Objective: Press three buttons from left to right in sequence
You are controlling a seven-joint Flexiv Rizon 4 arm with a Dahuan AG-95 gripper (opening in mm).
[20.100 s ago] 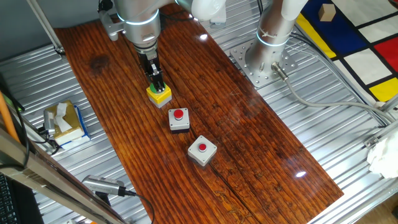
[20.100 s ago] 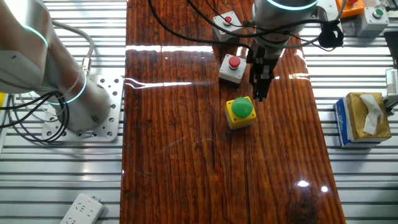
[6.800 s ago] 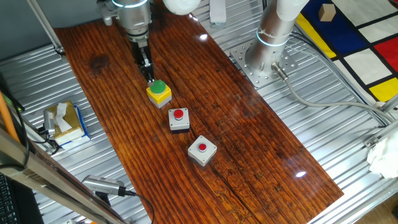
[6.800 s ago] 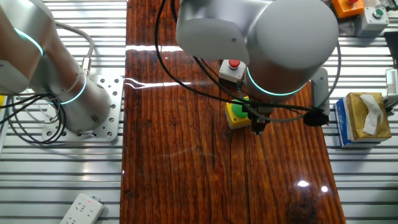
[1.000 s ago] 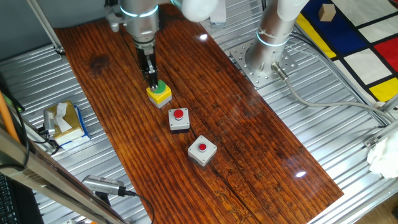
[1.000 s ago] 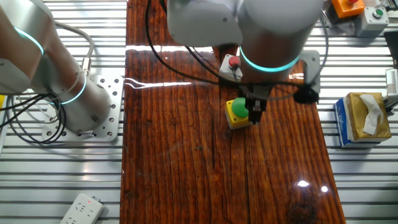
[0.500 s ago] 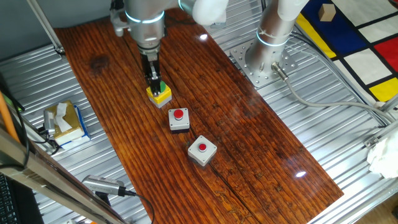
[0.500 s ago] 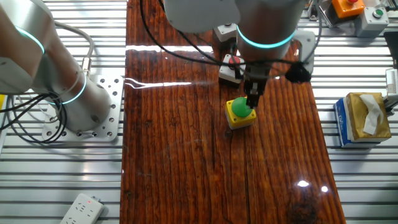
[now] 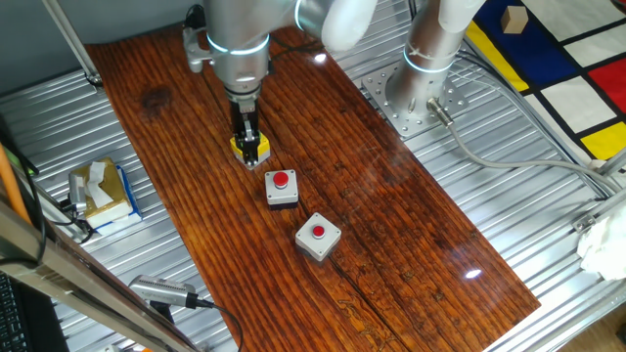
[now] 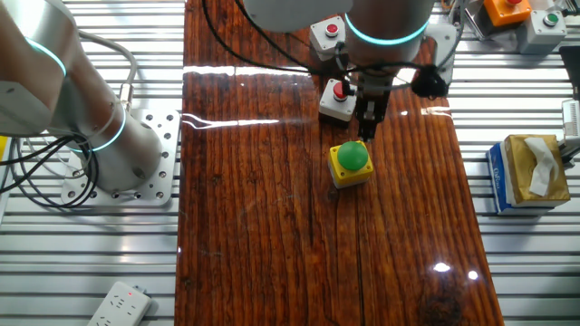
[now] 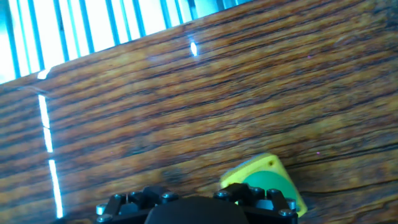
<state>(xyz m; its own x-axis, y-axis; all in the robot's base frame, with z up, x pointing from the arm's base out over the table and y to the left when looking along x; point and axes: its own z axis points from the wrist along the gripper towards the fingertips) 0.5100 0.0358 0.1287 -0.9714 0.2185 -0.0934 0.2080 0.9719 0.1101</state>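
While the two-finger gripper (image 9: 250,147) hangs over the yellow square button box with green domed cap (image 10: 351,163), near frame centre on the dark wooden tabletop (image 10: 272,235), its finger spacing cannot be told. White-and-black box with red cap (image 9: 282,187) and light grey box with red cap (image 9: 318,237) follow diagonally toward lower right. Judged rigid but light, each box may slide; press straight down on the cap centre, no grasp needed.

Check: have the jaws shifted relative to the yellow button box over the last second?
Yes. In the other fixed view the gripper went from the yellow button box's right side to its far edge, toward the white-and-black box.
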